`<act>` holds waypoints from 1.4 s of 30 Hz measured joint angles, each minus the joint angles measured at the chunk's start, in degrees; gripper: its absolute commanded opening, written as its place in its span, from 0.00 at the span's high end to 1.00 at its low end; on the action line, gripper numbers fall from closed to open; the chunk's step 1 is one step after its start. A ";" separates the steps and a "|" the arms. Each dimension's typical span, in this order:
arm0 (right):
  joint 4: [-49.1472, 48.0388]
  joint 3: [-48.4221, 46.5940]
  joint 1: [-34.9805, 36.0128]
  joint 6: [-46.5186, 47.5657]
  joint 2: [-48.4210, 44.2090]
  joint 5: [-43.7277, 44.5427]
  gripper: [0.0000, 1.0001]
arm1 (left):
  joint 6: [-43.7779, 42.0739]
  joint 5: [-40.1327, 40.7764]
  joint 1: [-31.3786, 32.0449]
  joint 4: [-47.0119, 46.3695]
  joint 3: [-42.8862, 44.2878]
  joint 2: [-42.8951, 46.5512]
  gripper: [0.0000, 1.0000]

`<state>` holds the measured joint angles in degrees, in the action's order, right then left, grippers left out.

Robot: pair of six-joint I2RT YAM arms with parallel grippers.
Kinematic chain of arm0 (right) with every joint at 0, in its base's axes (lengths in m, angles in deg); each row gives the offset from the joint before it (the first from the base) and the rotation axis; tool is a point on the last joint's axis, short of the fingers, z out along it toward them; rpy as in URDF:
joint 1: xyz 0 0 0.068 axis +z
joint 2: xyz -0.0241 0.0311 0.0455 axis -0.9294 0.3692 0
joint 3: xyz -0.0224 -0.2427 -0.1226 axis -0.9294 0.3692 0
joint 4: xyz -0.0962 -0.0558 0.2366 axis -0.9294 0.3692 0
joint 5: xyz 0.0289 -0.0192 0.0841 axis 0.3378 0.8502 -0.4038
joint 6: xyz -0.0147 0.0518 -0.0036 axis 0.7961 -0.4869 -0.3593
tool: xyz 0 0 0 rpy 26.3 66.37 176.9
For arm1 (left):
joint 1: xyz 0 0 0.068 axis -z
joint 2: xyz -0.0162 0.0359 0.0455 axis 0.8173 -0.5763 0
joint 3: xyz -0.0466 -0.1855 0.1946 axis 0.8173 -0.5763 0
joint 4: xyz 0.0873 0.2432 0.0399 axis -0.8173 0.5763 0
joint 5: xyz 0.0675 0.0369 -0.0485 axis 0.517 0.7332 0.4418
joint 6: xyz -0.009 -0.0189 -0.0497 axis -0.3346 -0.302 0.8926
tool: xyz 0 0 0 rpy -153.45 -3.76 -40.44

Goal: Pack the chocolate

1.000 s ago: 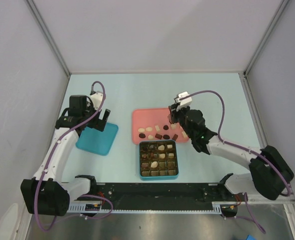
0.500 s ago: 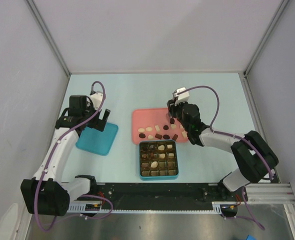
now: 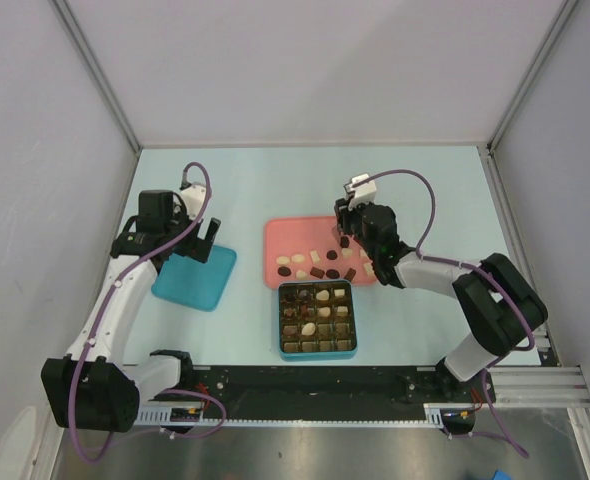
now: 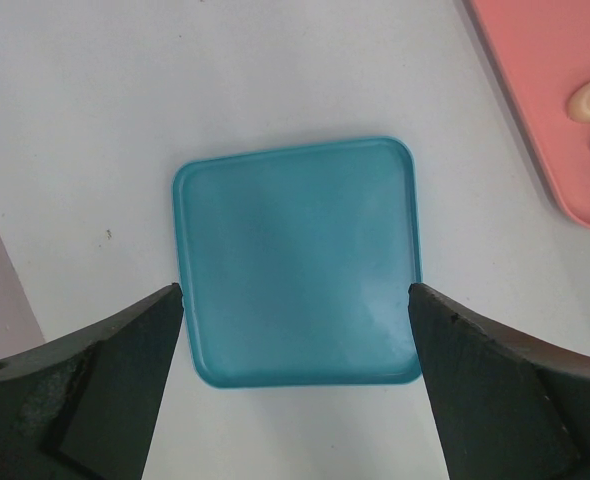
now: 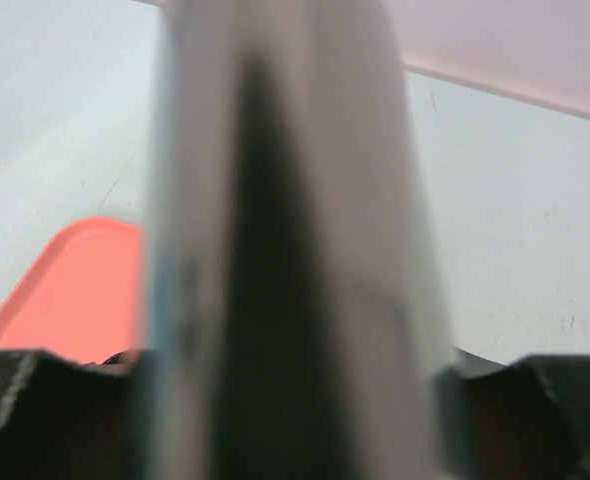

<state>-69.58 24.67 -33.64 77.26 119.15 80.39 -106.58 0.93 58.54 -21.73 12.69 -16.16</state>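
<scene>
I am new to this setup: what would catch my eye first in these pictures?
The pink tray in the middle, with small chocolates scattered on it, and the partly filled teal box just nearer the arms. At the left, the open left gripper hangs over a flat teal lid; the right gripper is over the tray.

Pale table (image 3: pixel 275 180) bears pink tray (image 3: pixel 289 234), teal box (image 3: pixel 318 354), teal lid (image 3: pixel 195 280).

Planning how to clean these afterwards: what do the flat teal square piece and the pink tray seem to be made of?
The teal square piece: probably painted tin or smooth plastic; soft satin sheen, raised rim, rounded corners.
The pink tray: likely plastic, matte; even colour, soft rounded edge, no glare.
</scene>
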 measured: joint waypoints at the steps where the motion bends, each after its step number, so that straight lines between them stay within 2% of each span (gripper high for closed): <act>1: 0.22 0.00 0.00 -0.02 0.00 -0.02 0.55 | 0.00 0.04 0.00 0.02 0.00 0.00 0.00; 6: 1.03 -0.13 -0.02 -0.22 0.00 -0.09 0.57 | 0.00 0.11 0.00 0.02 0.00 0.00 0.00; 13: 1.31 -0.24 -0.02 -0.83 0.00 -0.50 0.69 | -0.04 0.13 0.00 0.02 0.00 0.00 0.00; 18: 1.60 -0.24 -0.02 -0.35 -0.83 -0.68 0.71 | -0.22 0.13 0.00 0.00 0.00 0.00 0.00; 23: 2.25 -0.24 0.02 0.46 -6.16 -1.38 0.73 | -0.37 0.11 0.00 0.02 0.00 0.00 0.00; 27: 3.96 -0.24 1.14 1.14 -13.92 -1.55 0.74 | -0.35 0.09 0.00 0.02 0.00 0.00 0.00; 36: 14.93 1.84 12.85 -0.28 -28.24 0.74 0.75 | -0.35 0.07 0.00 0.04 0.00 0.00 0.00; 42: 25.35 4.70 22.91 -4.46 -33.31 6.10 0.75 | -0.33 0.04 0.00 0.04 0.00 0.00 0.00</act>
<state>-44.23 29.37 -10.73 72.80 85.84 86.49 -106.91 0.97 58.54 -21.68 12.69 -16.16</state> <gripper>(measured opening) 0.314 0.996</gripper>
